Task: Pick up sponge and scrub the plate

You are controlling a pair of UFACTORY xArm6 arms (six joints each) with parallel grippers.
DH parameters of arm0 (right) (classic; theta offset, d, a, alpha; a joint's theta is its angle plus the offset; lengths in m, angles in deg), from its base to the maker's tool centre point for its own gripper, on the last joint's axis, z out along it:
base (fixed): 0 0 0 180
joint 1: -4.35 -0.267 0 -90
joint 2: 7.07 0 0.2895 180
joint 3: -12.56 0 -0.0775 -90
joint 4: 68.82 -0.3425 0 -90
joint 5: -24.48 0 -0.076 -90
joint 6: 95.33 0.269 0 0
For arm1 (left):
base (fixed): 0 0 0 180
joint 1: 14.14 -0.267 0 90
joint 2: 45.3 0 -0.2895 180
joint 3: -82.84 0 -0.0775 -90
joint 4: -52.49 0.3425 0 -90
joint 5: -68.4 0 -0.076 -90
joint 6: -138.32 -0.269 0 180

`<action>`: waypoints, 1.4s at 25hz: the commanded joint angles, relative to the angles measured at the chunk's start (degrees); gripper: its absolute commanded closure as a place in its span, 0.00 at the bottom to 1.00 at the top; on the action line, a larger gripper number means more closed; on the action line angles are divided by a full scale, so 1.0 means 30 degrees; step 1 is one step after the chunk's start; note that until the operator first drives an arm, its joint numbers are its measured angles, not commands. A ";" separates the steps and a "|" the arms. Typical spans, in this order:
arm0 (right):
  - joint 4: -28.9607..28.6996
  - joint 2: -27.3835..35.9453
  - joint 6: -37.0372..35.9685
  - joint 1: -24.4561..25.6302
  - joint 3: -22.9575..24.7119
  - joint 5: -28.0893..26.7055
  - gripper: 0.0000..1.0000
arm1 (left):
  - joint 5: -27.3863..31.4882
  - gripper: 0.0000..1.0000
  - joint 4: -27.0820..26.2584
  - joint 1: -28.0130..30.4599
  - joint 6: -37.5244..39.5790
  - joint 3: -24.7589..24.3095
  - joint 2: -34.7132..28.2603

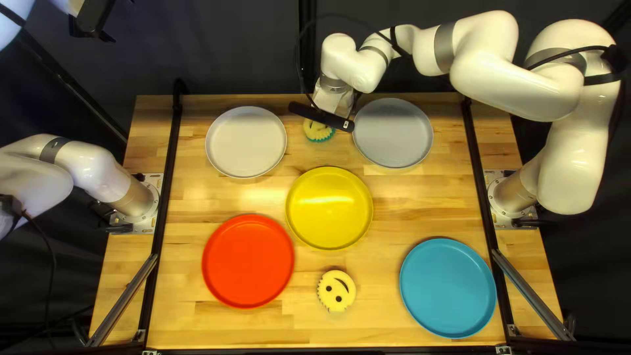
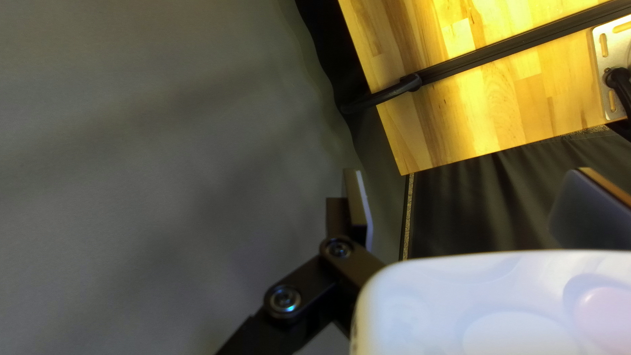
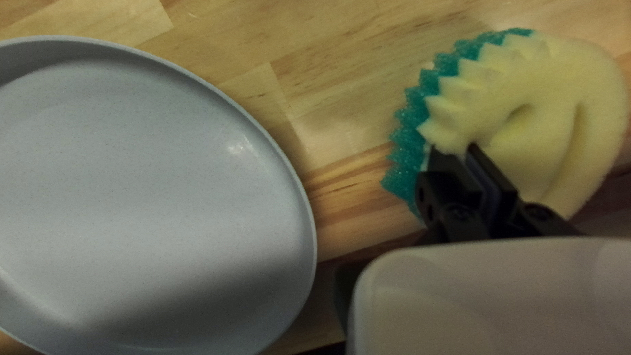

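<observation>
Where the wood tbl [image 1: 427, 197] ends, a dark curtain [image 1: 230, 46] hangs behind. White plate [image 1: 246, 141] & grey plate [image 1: 393, 135] nr far edge, yellow plate [image 1: 328, 207] mid, red plate [image 1: 248, 261] & blue plate [image 1: 447, 288] nearer, w/ 2nd sponge [image 1: 336, 290] btwn. Beside grey plate: yellow/teal sponge [image 3: 559, 85], pinched narrow in R gripper [image 1: 330, 98]. L gripper [image 1: 92, 29] wide apart, off tbl.
</observation>
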 commanded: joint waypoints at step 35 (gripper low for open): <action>0.1446 1.1568 0.6193 0.5372 0.5609 -0.6835 0.00 | 0.0000 0.00 0.0000 0.0000 0.0000 0.0000 0.0000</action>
